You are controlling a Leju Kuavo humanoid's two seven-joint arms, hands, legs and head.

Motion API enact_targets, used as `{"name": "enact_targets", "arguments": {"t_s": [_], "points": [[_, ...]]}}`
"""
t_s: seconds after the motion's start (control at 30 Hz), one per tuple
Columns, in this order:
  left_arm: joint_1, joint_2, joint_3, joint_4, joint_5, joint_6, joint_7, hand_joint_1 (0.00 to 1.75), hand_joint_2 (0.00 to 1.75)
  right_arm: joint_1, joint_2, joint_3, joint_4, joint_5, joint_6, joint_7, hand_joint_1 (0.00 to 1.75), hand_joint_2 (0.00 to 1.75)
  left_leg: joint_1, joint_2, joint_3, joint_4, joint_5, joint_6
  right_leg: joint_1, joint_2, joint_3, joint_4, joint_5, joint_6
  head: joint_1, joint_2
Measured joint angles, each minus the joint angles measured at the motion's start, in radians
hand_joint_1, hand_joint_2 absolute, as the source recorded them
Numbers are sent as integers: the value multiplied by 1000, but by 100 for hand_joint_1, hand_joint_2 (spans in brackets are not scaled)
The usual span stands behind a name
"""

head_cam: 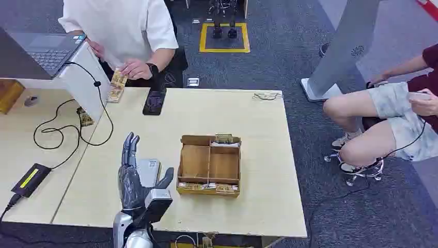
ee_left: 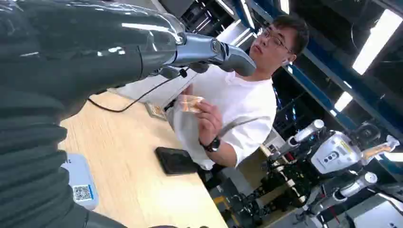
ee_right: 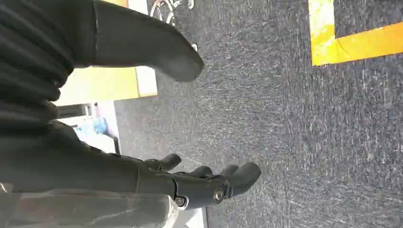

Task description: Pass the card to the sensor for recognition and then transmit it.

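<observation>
Dark grey carpet with a yellow-bordered square (head_cam: 224,37) lies beyond a pale wooden bench (head_cam: 268,206) that carries everything else. Near the bench's front edge the robot's left hand (head_cam: 135,173) stands upright with its fingers (head_cam: 129,147) straight and spread and the thumb out to the side, holding nothing; it hovers over a white sensor pad (head_cam: 150,170) that lies flat on the bench, and in the left wrist view that pad (ee_left: 81,185) shows a printed QR square. Just beside the pad, toward the middle of the bench, sits an open wooden box (head_cam: 209,165) split into two compartments, with small cards tucked along its near and far walls. At the far edge a person in a white shirt (head_cam: 129,26) holds a card (head_cam: 119,77) in one hand above a small stack of cards (head_cam: 115,95), a dark phone (head_cam: 154,101) lies flat beside them, and a black cable (head_cam: 62,132) loops across the bench to a small black device with a yellow label (head_cam: 30,179). A laptop (head_cam: 44,51) stands on a raised white stand at the far left. A second person (head_cam: 392,119) sits to the right of the bench. The right hand (ee_right: 199,183) hangs over the carpet, fingers (ee_right: 242,173) loosely extended and apart, thumb clear of them, with nothing in it.
</observation>
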Motion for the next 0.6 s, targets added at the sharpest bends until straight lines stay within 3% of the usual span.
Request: {"name": "enact_targets", "arguments": {"t_s": [0.6], "points": [[-11, -8, -6, 0, 37, 0, 4, 0, 175, -6, 18, -48, -50, 41, -10, -20, 0, 175, 0, 0, 0, 0, 0, 0, 0, 0, 0, 0, 1, 0, 0, 0]]}}
